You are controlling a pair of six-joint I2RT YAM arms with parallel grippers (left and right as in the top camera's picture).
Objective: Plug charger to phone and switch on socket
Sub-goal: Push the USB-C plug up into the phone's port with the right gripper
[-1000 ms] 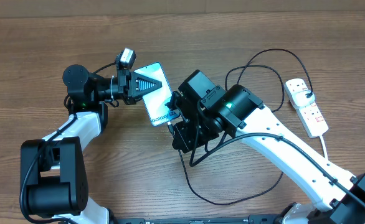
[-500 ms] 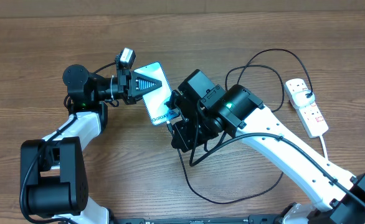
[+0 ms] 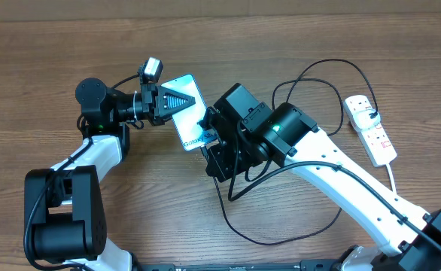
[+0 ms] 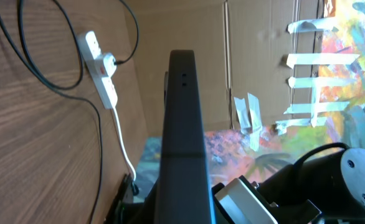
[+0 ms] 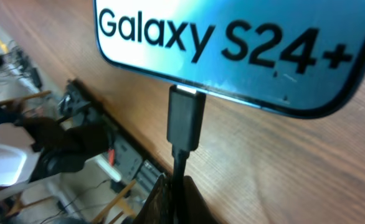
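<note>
The phone point(image 3: 184, 113) has a light-blue screen with "Galaxy S24+" text and is held tilted off the table. My left gripper point(image 3: 172, 102) is shut on its upper end; in the left wrist view the phone point(image 4: 184, 137) shows edge-on as a dark bar. My right gripper point(image 3: 211, 144) is shut on the black charger cable just behind its plug tip. In the right wrist view the plug tip point(image 5: 185, 118) touches the middle of the phone's bottom edge point(image 5: 232, 81). The white socket point(image 3: 371, 129) lies at the far right with the black plug head in it.
The black charger cable point(image 3: 281, 233) loops over the wooden table below and behind the right arm. The socket's white cord point(image 3: 392, 177) runs toward the front right. The socket also shows in the left wrist view point(image 4: 103, 68).
My right gripper has barely moved, with the plug tip at the phone's bottom edge. The left gripper and phone have held still.
</note>
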